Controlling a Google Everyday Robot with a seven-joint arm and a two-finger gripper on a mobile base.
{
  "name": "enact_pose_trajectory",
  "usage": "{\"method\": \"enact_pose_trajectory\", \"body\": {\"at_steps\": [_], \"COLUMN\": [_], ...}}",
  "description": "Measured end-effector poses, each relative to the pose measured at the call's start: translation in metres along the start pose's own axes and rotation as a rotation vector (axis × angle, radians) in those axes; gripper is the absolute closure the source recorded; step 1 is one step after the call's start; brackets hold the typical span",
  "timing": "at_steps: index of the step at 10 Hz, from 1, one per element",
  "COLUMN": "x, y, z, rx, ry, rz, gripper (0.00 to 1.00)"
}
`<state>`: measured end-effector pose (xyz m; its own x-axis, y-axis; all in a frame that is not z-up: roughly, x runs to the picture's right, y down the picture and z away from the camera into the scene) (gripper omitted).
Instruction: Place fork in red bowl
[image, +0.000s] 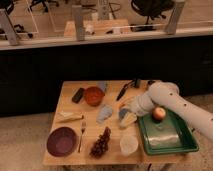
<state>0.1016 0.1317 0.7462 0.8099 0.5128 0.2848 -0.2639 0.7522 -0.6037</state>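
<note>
The slim silver fork (81, 136) lies flat on the wooden table (113, 157), just right of the purple dish (62, 141). The small orange-red bowl (93, 95) stands at the back of the table, left of centre, and looks empty. My white arm reaches in from the right. The gripper (127, 113) hangs low over the table's middle, right of the bowl and well up and right of the fork. It holds nothing that I can see.
A black-handled knife (122, 91) lies right of the bowl, a black block (78, 94) left of it. A pale wooden utensil (70, 117), grey-blue pouch (104, 113), grapes (101, 143) and white cup (129, 145) surround the fork. A green tray (170, 142) holds an apple (159, 114).
</note>
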Motion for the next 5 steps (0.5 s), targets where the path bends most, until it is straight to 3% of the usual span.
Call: {"method": "enact_pose_trajectory", "body": {"at_steps": [1,2,5], "x": [-0.004,-0.009,-0.036], "y": [0.0,0.0,0.001], "z": [0.008,0.019,0.059], "rx": [0.013,-0.004,-0.158], "ry": [-0.001,-0.007,-0.071], "rz": [0.004,0.007,0.006], "gripper": [0.2,0.2,0.2]}}
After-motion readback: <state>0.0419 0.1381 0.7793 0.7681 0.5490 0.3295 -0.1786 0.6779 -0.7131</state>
